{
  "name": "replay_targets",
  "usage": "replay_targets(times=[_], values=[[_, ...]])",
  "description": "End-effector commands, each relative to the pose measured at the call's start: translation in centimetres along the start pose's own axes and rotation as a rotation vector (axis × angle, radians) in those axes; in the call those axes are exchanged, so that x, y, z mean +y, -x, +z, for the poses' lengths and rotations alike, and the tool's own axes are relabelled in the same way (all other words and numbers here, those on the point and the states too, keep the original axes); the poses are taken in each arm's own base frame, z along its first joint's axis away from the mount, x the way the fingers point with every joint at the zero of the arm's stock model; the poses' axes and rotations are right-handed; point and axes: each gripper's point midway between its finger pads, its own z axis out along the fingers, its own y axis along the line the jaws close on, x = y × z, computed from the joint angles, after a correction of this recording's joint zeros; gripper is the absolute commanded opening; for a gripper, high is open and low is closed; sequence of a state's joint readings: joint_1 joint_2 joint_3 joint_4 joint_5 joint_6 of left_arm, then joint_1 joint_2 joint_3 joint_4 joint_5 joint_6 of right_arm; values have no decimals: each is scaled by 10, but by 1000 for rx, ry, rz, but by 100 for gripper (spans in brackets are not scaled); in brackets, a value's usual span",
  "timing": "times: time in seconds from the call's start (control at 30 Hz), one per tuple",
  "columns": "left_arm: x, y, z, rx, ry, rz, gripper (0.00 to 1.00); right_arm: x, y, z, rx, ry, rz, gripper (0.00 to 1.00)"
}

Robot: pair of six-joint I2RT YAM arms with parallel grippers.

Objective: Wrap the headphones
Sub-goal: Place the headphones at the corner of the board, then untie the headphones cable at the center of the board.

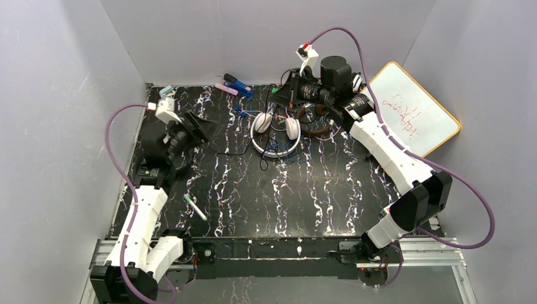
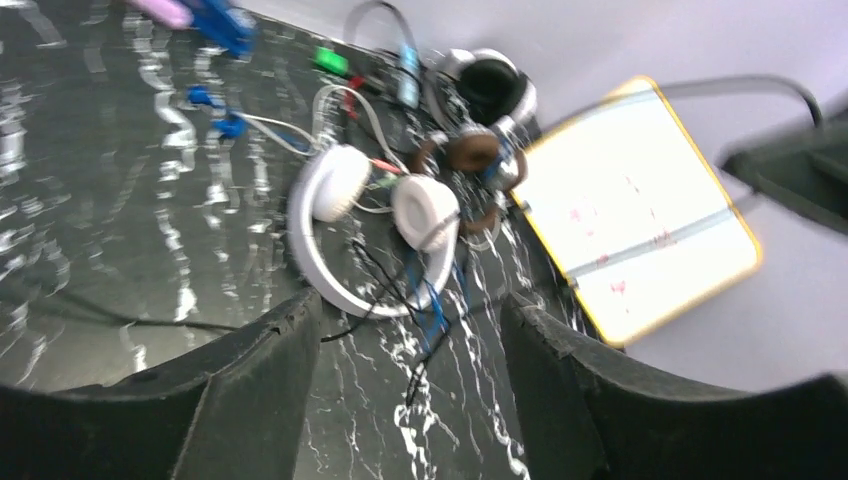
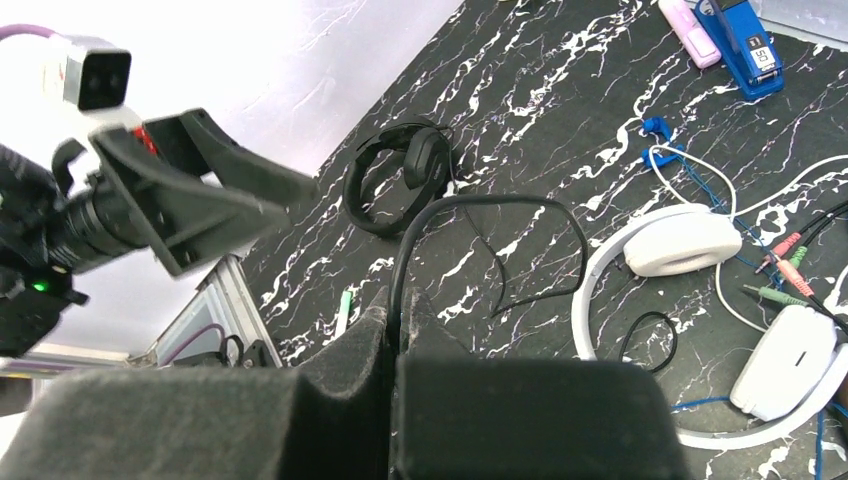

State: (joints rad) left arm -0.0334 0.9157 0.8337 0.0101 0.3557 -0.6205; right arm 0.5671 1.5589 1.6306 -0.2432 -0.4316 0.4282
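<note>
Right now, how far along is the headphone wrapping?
Nothing looks wrapped yet: the white headphones lie with their cords loose around them. In hand, the right gripper is shut on a thin black cord, while the left gripper hangs open. Left to wrap: the white set, the black headphones and the brown headphones.

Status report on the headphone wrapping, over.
Left tool open, empty. Right tool shut on black cord, cord loose, unwrapped. Black headphones lying near left tool. Tangled cables around white headphones.
</note>
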Motion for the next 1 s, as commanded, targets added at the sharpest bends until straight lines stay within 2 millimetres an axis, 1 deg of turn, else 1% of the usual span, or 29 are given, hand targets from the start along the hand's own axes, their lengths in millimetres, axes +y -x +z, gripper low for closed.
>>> replay_targets(times=[0.0, 0.07, 0.17, 0.23, 0.37, 0.43, 0.53, 0.6, 0.7, 0.83, 0.93, 0.97], values=[[-68, -10, -8, -46, -357, 160, 60, 22, 27, -9, -68, 43, -10, 1], [-81, -17, -6, -38, -402, 191, 60, 24, 27, -10, -67, 49, -7, 1], [-96, -32, 4, 4, -440, 231, 59, 27, 26, -11, -66, 55, -6, 1], [-111, -43, 11, 32, -477, 271, 60, 28, 27, -13, -66, 56, -5, 1], [-133, -67, 28, 71, -502, 346, 60, 31, 27, -15, -66, 61, -7, 1], [-140, -78, 38, 88, -500, 374, 60, 33, 27, -15, -67, 65, -6, 1], [-154, -85, 49, 99, -513, 413, 60, 34, 26, -17, -65, 70, -6, 1], [-164, -87, 56, 100, -521, 428, 58, 34, 26, -18, -67, 65, -7, 1], [-165, -89, 67, 98, -492, 461, 54, 35, 27, -20, -69, 66, -7, 1], [-153, -85, 81, 78, -405, 490, 51, 39, 28, -23, -73, 76, -10, 1], [-156, -85, 85, 75, -414, 500, 48, 42, 28, -25, -72, 85, -10, 1], [-157, -87, 87, 81, -418, 495, 45, 42, 28, -26, -73, 88, -10, 1]])
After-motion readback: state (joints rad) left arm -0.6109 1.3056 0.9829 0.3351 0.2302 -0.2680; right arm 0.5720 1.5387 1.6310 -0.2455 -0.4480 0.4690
